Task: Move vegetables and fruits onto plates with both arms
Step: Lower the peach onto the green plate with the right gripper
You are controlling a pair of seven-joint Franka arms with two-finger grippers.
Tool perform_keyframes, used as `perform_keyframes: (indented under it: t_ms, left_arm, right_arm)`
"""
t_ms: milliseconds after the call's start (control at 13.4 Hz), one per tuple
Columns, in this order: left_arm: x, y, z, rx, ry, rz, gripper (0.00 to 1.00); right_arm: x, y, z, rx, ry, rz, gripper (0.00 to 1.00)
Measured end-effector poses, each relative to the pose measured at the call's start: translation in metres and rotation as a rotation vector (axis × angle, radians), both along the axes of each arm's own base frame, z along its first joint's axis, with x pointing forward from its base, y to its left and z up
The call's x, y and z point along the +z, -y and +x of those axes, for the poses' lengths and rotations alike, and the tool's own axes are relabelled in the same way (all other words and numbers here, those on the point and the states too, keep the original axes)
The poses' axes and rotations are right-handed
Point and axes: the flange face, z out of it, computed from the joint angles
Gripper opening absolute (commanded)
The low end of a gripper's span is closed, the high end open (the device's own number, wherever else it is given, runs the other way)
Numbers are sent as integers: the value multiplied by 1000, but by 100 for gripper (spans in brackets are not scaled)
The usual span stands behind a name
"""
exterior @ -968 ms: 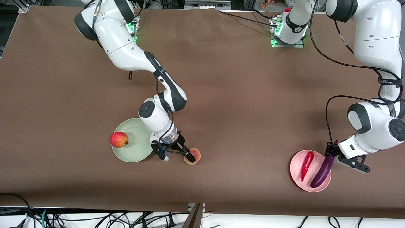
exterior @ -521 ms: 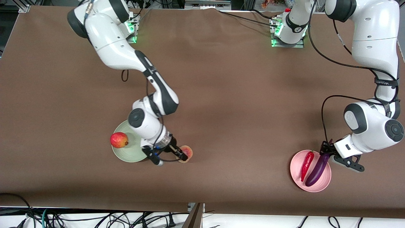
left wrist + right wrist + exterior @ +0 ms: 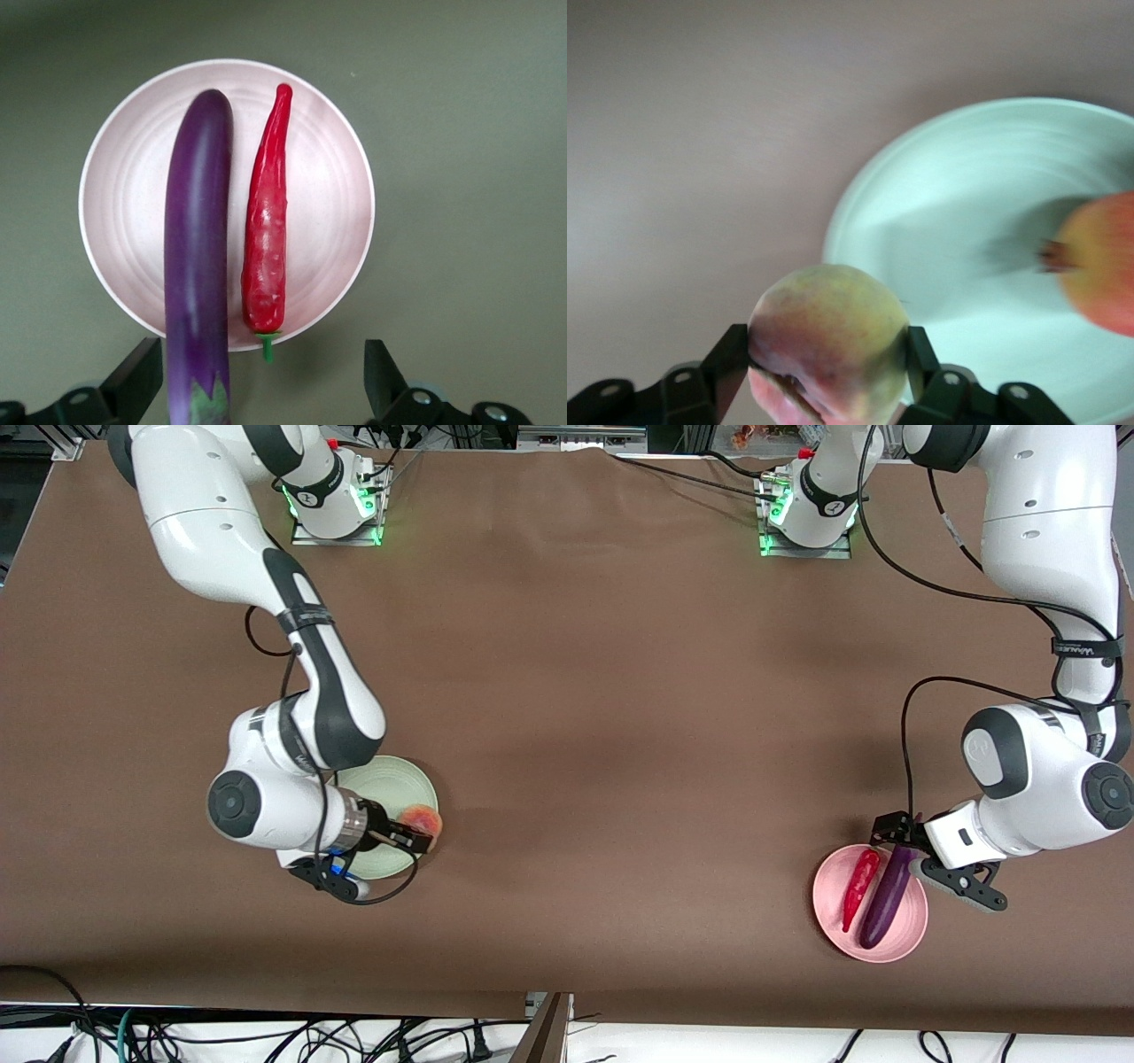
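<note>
Right gripper (image 3: pixel 415 836) clasping peach (image 3: pixel 422 818)

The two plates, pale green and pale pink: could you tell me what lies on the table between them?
Nothing: the front view shows only bare brown table between the green plate and the pink plate.

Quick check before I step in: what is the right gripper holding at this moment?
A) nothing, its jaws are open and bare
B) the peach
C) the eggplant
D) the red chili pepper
B: the right gripper has its jaws shut on the peach at the edge of the green plate, while the chili pepper and the eggplant lie on the pink plate under the open left gripper.
</note>
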Motion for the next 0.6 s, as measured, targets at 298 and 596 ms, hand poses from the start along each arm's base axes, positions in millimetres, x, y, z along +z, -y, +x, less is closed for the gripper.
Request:
perform_keyframes:
  t_ms: [298,596]
  left_arm:
    - [5,28,-4,73,-73,-16,100]
    - [65,65,1,122,-117,45,100]
  right_arm:
    - [-9,23,-1,29,-16,-29,100]
    - [40,53,-7,100,-52,-76,100]
